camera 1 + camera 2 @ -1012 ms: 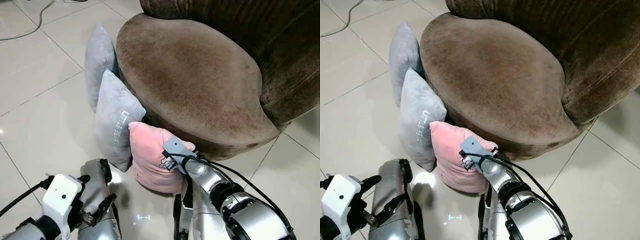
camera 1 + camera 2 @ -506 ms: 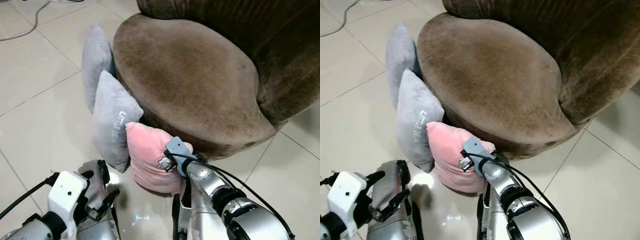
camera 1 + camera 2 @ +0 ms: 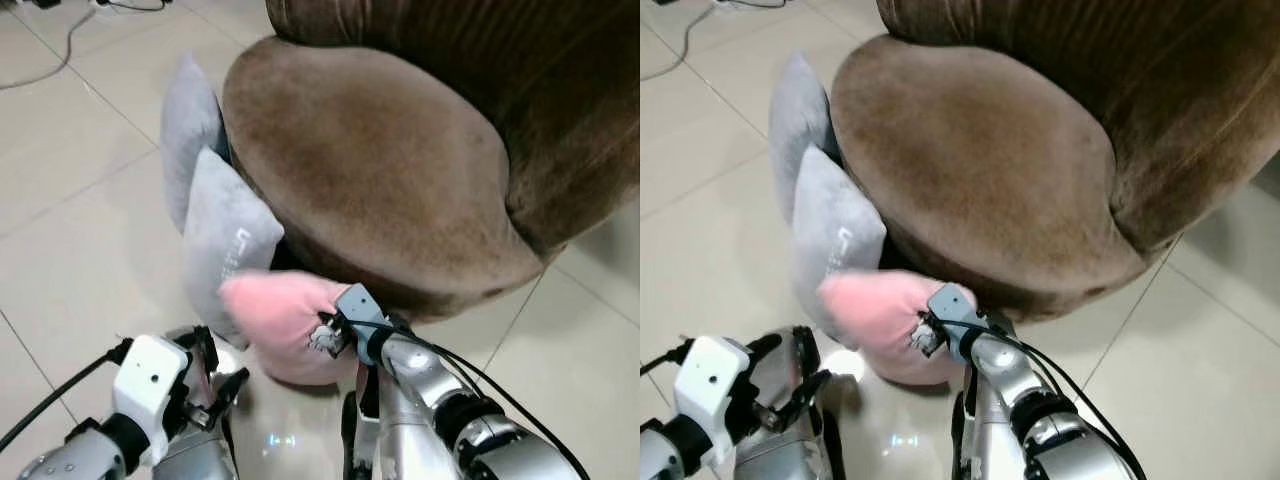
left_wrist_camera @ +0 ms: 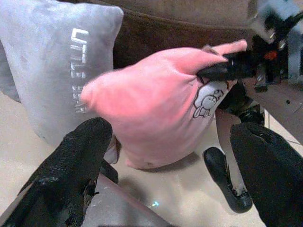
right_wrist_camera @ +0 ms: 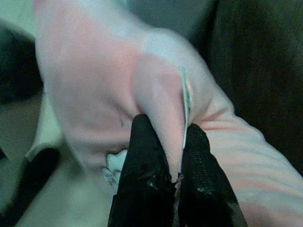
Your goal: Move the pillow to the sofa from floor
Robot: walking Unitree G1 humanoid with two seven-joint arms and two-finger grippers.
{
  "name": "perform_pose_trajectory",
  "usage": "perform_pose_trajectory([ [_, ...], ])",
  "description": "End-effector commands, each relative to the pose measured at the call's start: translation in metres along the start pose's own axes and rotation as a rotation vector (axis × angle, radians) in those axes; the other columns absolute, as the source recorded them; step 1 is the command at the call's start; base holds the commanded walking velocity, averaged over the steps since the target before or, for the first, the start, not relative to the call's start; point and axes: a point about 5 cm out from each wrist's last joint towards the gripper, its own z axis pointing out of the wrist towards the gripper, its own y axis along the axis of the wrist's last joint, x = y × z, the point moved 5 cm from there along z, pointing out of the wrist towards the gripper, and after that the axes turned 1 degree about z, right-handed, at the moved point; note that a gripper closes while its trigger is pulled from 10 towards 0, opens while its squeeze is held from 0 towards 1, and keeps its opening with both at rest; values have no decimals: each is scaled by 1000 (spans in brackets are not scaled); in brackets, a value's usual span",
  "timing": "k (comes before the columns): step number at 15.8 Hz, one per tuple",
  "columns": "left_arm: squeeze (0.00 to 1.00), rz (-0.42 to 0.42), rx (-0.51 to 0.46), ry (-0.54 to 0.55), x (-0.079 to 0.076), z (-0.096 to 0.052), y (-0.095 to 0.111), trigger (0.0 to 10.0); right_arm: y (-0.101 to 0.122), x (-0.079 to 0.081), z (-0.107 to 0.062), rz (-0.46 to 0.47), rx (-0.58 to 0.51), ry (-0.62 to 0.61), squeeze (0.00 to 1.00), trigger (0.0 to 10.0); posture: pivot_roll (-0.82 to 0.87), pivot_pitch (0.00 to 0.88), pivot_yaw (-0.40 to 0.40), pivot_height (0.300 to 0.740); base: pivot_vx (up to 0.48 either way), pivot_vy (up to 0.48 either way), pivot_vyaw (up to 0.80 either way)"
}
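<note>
Here the right gripper (image 5: 168, 142) pinches the soft, light pink pillow (image 3: 280, 320) by its edge; it looks floppy.

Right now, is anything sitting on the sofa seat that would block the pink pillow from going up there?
Nothing visible does. The sofa seat is bare, and the pink pillow, pinched by the right gripper, hangs just below its front edge. Two grey pillows lean beside it, off the path.
</note>
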Motion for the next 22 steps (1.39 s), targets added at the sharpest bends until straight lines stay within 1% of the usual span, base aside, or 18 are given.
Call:
perform_pose_trajectory([
  [1,0,1,-7,-5,-5,0,1,10000,18,-12,-9,14,-121,6,0,10000,114,174,-131,555,0,0,0],
  [3,0,0,-23,-15,-9,3,3,10000,46,-29,-34,30,-285,14,0,10000,104,157,-122,575,0,0,0],
  [4,0,2,-29,-18,-9,6,4,10000,56,-36,-43,47,-335,5,0,10000,99,152,-120,585,0,0,0],
  [5,0,11,-45,-15,-8,10,8,10000,71,-47,-56,51,-391,-24,0,10000,95,144,-116,595,0,0,0],
  [6,0,17,-61,-9,-6,12,12,10000,83,-55,-67,57,-431,-45,0,10000,94,141,-114,600,0,0,0],
  [7,0,25,-115,15,-2,17,25,10000,117,-76,-101,74,-544,-112,0,10000,85,113,-102,615,0,0,0],
  [9,0,49,-199,61,4,20,47,10000,158,-94,-141,88,-662,-189,0,10000,75,59,-82,635,0,0,0],
  [11,0,60,-244,96,10,23,59,10000,175,-103,-155,94,-713,-231,0,10000,75,21,-72,645,0,0,0],
  [12,0,68,-297,149,18,26,71,10000,190,-112,-167,124,-757,-290,0,10000,81,0,-66,655,0,0,0],
  [13,0,79,-355,225,28,28,87,10000,194,-124,-171,159,-754,-390,0,10000,92,0,-62,665,0,0,0],
  [14,0,97,-410,293,38,30,104,10000,187,-133,-167,198,-688,-518,0,10000,91,0,-56,680,0,0,0],
  [15,0,99,-417,299,39,31,105,10000,185,-135,-166,196,-676,-541,0,10000,91,0,-56,685,0,0,0],
  [17,0,107,-455,344,50,41,115,10000,171,-131,-153,274,-642,-591,0,10000,81,0,-50,705,0,0,0],
  [18,0,109,-462,356,52,44,117,10000,168,-130,-150,289,-630,-606,0,10000,80,0,-50,710,0,0,0],
  [19,0,126,-462,386,57,51,120,10000,166,-129,-144,328,-612,-627,0,10000,63,0,-37,720,0,0,0],
  [21,0,126,-468,403,60,57,120,10000,168,-126,-140,335,-604,-650,0,10000,36,0,-17,730,0,0,0],
  [22,0,125,-462,413,60,65,117,10000,168,-125,-134,330,-597,-685,0,10000,13,0,-2,740,0,0,0],
])
